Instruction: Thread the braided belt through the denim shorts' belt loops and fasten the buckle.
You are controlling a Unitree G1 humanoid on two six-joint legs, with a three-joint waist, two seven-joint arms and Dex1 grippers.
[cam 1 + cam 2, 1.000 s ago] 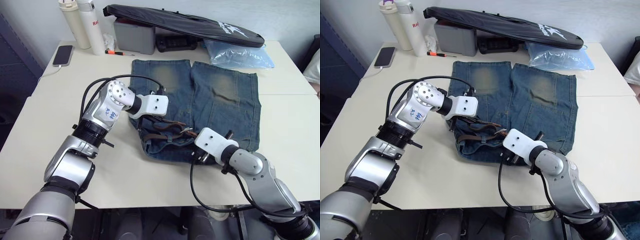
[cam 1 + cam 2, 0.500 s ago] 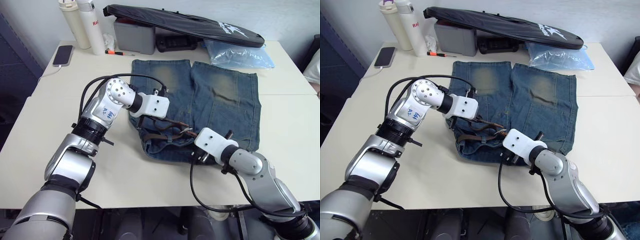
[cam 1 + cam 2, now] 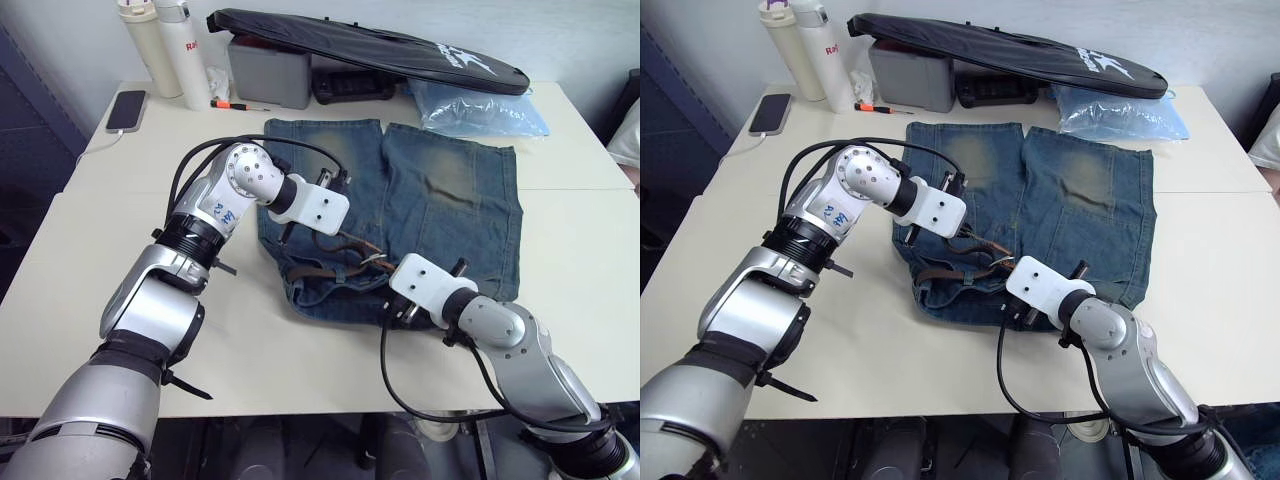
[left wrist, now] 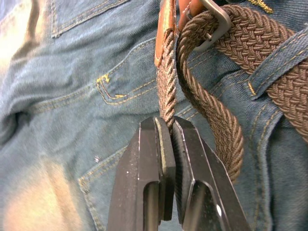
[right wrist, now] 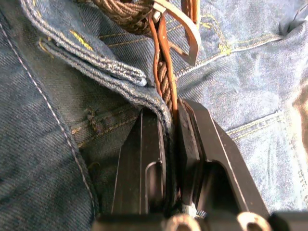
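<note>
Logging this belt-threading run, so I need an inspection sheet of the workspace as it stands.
Surface: pale table, shorts lying flat.
Job's things: denim shorts; braided belt across the waistband, under a belt loop; buckle on the strap.
Clutter: phone, two bottles, black bag, grey box, plastic bag.
Hands: left hand shut on belt; right hand pinching belt and waistband.
Cables: black cable looping off right arm.
Surroundings: wall behind the table, floor below its front edge.
</note>
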